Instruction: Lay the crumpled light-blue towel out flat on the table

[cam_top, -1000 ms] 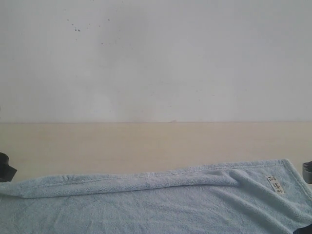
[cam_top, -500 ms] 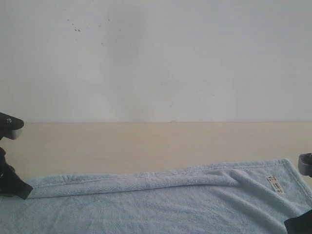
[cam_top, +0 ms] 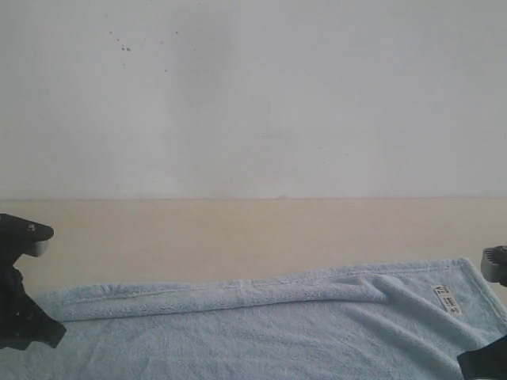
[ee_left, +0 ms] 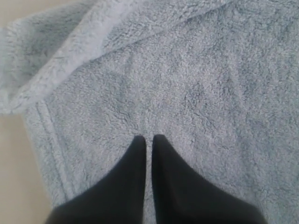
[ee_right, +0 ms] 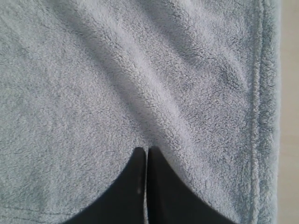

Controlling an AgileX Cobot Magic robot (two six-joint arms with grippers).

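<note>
The light-blue towel (cam_top: pixel 261 336) lies spread across the near part of the beige table (cam_top: pixel 238 229). Its far edge is folded over in a long ridge (cam_top: pixel 222 297), and its white label (cam_top: pixel 447 301) shows near the far right corner. My left gripper (cam_top: pixel 43 332) hangs over the towel's left end, shut, its fingertips (ee_left: pixel 140 140) close together above the pile with nothing between them. That folded edge (ee_left: pixel 70 51) lies just beyond it. My right gripper (cam_top: pixel 483 364) is over the right end, shut and empty (ee_right: pixel 146 150), beside the hemmed side edge (ee_right: pixel 259 116).
A white wall (cam_top: pixel 253 95) rises behind the table. Bare tabletop shows beyond the towel's far edge, beside its left end (ee_left: pixel 14 163) and past its right hem (ee_right: pixel 290 93).
The left arm has come in from the left edge over the towel's left end. The right gripper has come a little further into view at the lower right corner. The towel has hardly moved.
</note>
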